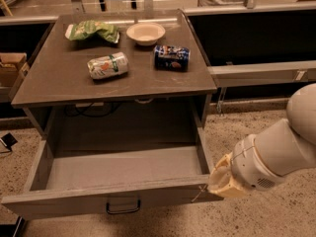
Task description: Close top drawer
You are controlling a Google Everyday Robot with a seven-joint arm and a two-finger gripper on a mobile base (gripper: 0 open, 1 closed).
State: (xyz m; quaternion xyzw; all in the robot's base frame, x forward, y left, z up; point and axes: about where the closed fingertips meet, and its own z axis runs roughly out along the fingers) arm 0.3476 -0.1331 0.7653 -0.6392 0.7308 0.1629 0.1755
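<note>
**A:** What is the drawer like?

**B:** The drawer (64, 207) is a wide, boxy tray of matte grey panel with straight walls and a smooth, flat bottom. Its front is deep and plain. A small dark wire handle (123, 206), bent into a shallow loop, sits at the centre. Near the right end is a pale crossed scratch (199, 193).

**A:** And where is it?

**B:** It's under the table (54, 85), pulled far out toward the camera. The bottom and both side walls are in full view. A dark cable (91, 110) hangs in the hollow behind it.

**A:** Where's the gripper?

**B:** The gripper (220, 180) is a pale tan, ridged piece. It's at the right end of the drawer front, right beside the scratch. I can't tell whether it touches, but it's closed. Behind it the arm (279, 149) is a smooth, rounded white shell running off to the right.

**A:** What's on the table?

**B:** The top is a dull brown-grey slab with a faint sheen. A crinkled green bag (93, 31) and a round, cream bowl (145, 33) lie at the back. Nearer the front are two cylinders on their sides: a pale can (107, 65) with a green band and a glossy blue can (172, 58), well apart.

**A:** And the floor?

**B:** The floor (247, 127) is speckled stone, beige with dark flecks.
</note>
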